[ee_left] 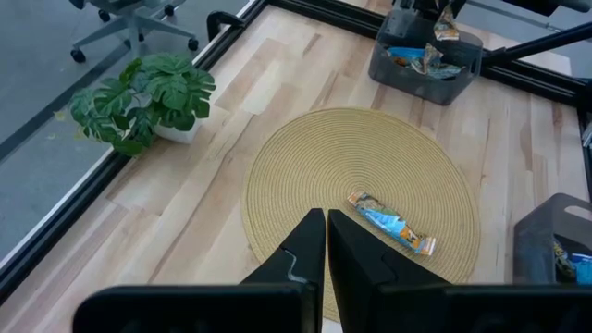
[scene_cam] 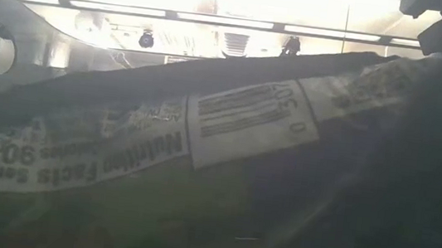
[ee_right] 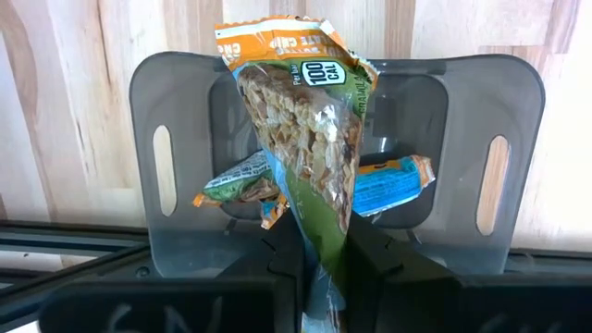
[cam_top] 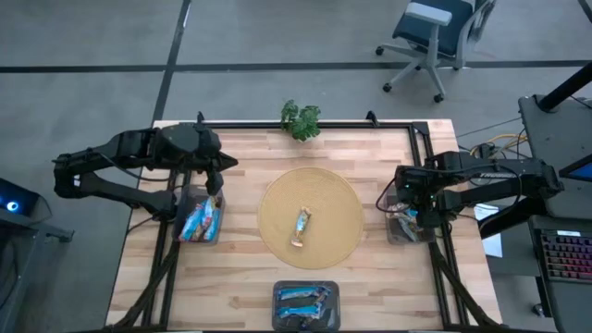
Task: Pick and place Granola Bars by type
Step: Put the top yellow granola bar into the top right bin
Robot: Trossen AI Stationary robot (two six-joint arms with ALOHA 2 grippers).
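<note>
One blue and orange granola bar (cam_top: 302, 227) lies flat in the middle of the round woven mat (cam_top: 277, 199). My right gripper (ee_right: 319, 270) is shut on a granola bar with an orange end (ee_right: 305, 129) and stands over the grey bin (cam_top: 412, 227) at the table's right edge. In that bin lie two more bars (ee_right: 393, 180). My left gripper (ee_left: 325, 242) is shut and holds nothing. It hangs above the left grey bin (cam_top: 201, 220), which holds blue and orange bars. The near grey bin (cam_top: 305, 303) holds blue bars. My right gripper pinches the bar's lower end (ee_right: 319, 248) between its two fingers from above, pointing down. The bar sticks up from the fingers, its orange free end (ee_right: 277, 42) up above the bin's opening. That end does not touch the bars in the bin.
A small potted plant (cam_top: 301, 118) stands at the table's far edge. A black frame (cam_top: 277, 124) runs around the tabletop. In the low view a wrapper with printed nutrition text (scene_cam: 247, 119) fills the picture. An office chair (cam_top: 435, 32) stands beyond the table.
</note>
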